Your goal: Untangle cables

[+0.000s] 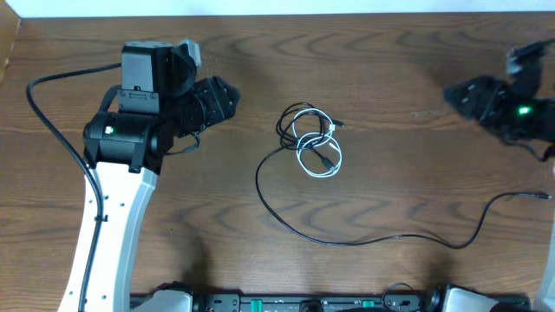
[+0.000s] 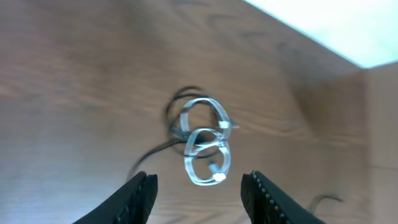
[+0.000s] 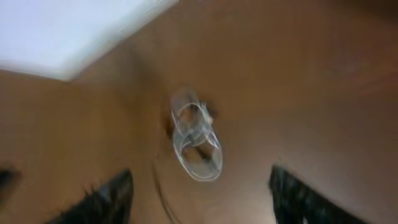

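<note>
Table top [image 1: 408, 78]: dark brown wood-grain, matte, fills nearly whole overhead view. Below and ahead of left gripper [image 2: 199, 180]: same brown grain, soft focus. Ahead-right of left gripper: bright white surface [image 2: 336, 25] past table's far edge, overexposed; wall or floor, cannot tell. Far right of that gripper: paler tan panel [image 2: 382, 124] with straight edge; upright or flat, cannot tell. Ahead-left of right gripper [image 3: 202, 177]: same white surface, blurred. Light: even, diffuse; faint shadows only.
</note>
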{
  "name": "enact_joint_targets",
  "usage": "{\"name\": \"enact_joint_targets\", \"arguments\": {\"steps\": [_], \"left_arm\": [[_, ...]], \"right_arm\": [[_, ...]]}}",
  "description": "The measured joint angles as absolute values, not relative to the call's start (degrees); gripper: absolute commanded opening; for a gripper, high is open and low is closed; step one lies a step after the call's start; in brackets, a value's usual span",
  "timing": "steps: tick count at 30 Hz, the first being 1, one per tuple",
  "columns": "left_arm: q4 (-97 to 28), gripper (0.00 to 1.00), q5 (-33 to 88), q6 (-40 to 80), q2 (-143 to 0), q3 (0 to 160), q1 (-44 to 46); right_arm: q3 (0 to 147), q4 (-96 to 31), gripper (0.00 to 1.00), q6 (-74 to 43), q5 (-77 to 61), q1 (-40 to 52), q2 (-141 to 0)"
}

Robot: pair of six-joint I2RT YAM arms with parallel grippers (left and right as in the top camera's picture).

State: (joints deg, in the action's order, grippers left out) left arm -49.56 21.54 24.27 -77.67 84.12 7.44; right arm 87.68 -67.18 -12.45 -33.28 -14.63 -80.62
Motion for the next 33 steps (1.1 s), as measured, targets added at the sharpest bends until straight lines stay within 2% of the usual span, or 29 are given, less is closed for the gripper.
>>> {"name": "enact_joint_targets", "arguments": {"steps": [4, 6, 11, 16, 22, 29, 31, 33], "left_arm": [[-52.4, 0.47, 16.4, 23.7, -77.7, 84.1, 7.4], [-53.3, 0.49, 14.7, 22.8, -77.7, 84.1, 7.4], [-54.3, 0.49, 12.9, 22.0, -77.7, 84.1, 7.4], [-54.7, 0.49, 12.3, 21.7, -77.7, 84.1, 7.4], [-54.8, 0.49, 11.8, 20.9, -77.7, 84.1, 7.4], [-54.7, 0.49, 11.8, 20.5, -77.7, 84.1, 7.4], [-54.7, 0.49, 11.8, 20.0, -77.7, 84.1, 7.4], [-54.7, 0.49, 11.8, 19.6, -77.7, 84.1, 7.4]], "right_arm": [[87.6, -76.8, 0.72, -10.7, -25.1, -8.6, -80.6], [87.6, -80.1, 0.72, -9.7, -22.5, -6.1, -80.6], [85.7, -84.3, 0.74, -8.7, -18.3, -0.1, -80.6], [77.0, -82.0, 0.80, -7.0, -16.4, 5.8, -80.6], [62.8, -77.1, 0.81, -1.8, -15.7, 12.1, -80.9], [54.2, -69.9, 0.78, 2.5, -16.2, 16.0, -80.9], [53.3, -68.2, 0.71, 4.5, -16.3, 17.2, -80.9], [52.4, -67.0, 0.70, 6.1, -16.2, 18.0, -80.9]]}}
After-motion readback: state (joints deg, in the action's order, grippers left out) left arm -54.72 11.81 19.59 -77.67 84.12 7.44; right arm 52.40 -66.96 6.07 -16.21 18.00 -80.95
